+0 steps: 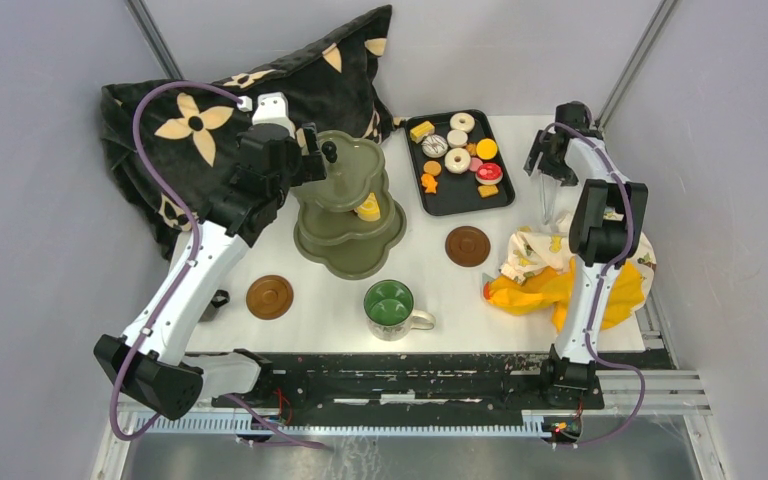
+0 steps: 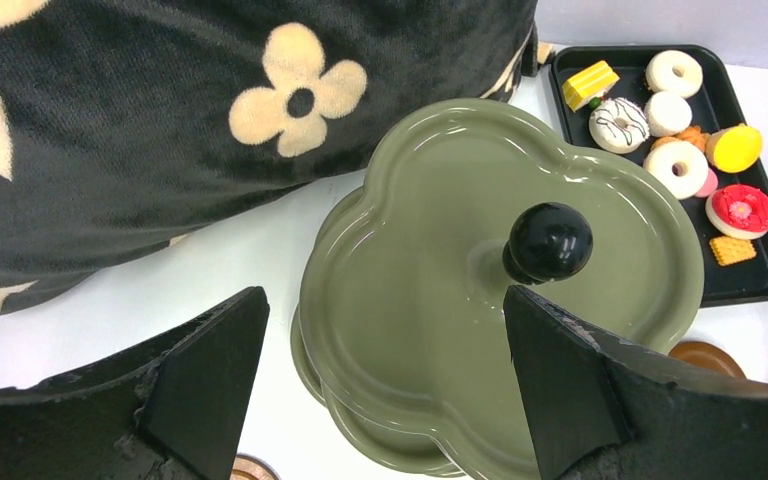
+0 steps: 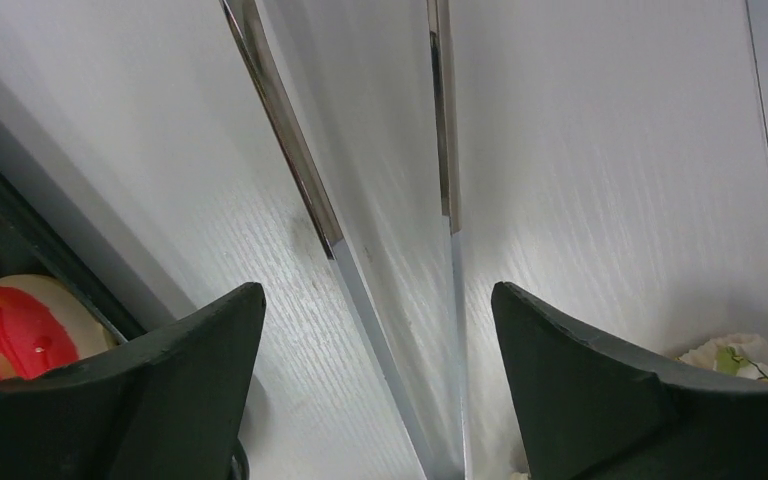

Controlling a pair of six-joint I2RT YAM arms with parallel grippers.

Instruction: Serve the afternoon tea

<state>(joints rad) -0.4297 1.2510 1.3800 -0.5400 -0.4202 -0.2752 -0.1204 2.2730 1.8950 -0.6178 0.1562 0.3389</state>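
The olive-green three-tier stand [image 1: 348,235] stands left of centre, and a yellow pastry [image 1: 368,208] lies on its middle tier. My left gripper [image 2: 382,295] hangs open over the top tier [image 2: 420,250], its right finger close to the black knob [image 2: 550,240]. Several toy pastries [image 1: 458,150] fill the black tray [image 1: 450,200]. The green-lined mug [image 1: 390,303] sits near the front, with brown saucers at its left [image 1: 269,296] and upper right [image 1: 467,245]. My right gripper [image 3: 377,290] is open to the right of the tray, with the metal tongs [image 3: 305,190] between its fingers but touching neither.
A black flowered pillow [image 1: 190,130] fills the back left corner behind the stand. A crumpled yellow cloth [image 1: 550,285] lies at the right by the right arm. The tongs [image 1: 545,205] reach from the right gripper [image 1: 550,165] towards that cloth. Grey walls enclose the table.
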